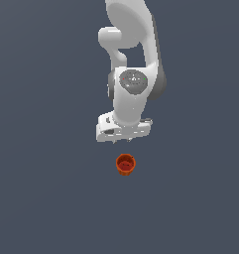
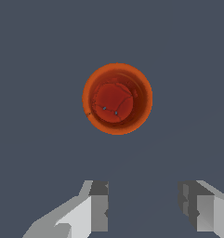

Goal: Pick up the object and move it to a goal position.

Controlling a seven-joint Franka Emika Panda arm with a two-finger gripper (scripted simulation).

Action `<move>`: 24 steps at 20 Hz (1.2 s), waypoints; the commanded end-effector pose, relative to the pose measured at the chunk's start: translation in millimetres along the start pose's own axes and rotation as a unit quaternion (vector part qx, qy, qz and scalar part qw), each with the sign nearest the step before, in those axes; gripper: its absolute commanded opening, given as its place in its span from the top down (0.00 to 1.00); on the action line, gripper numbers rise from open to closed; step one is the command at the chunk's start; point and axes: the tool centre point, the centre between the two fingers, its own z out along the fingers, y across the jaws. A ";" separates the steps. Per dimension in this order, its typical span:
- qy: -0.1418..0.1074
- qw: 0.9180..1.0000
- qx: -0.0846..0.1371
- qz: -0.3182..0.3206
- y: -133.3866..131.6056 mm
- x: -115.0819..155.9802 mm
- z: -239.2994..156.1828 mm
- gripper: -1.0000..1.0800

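The object point(image 1: 125, 164) is a small orange-red round cup with a darker red hollow, standing upright on the flat grey surface. In the exterior view it sits just below the white hand of the arm, apart from it. My gripper point(image 1: 122, 141) hangs above it, and only short finger stubs show under the hand. The wrist view looks straight down into the object point(image 2: 117, 99). There my gripper point(image 2: 143, 207) is open, its two grey fingertips point(image 2: 100, 207) spread wide with nothing between them. The cup lies ahead of the gap between them, not inside it.
The white arm point(image 1: 133, 54) reaches down from the top of the exterior view. A plain dark grey surface point(image 1: 46, 188) fills everything around the cup.
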 end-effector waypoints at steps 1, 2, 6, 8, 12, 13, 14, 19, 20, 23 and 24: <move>-0.014 0.999 -0.011 -0.037 -6.4 6.9 5.9 0.38; -0.021 0.998 -0.017 -0.054 -9.1 9.9 8.6 0.38; -0.051 0.989 -0.042 -0.129 -21.1 23.1 20.9 0.38; -0.068 0.982 -0.054 -0.167 -27.1 29.4 27.4 0.38; -0.097 0.965 -0.077 -0.230 -37.0 39.7 38.7 0.38; -0.104 0.961 -0.082 -0.243 -39.0 41.7 41.0 0.38; -0.110 0.957 -0.086 -0.255 -40.9 43.6 43.2 0.38; -0.134 0.939 -0.103 -0.299 -48.0 50.4 51.6 0.38; -0.137 0.936 -0.106 -0.305 -49.0 51.3 52.7 0.38; -0.145 0.930 -0.111 -0.318 -51.1 53.3 55.3 0.38; -0.147 0.929 -0.112 -0.321 -51.5 53.7 55.8 0.38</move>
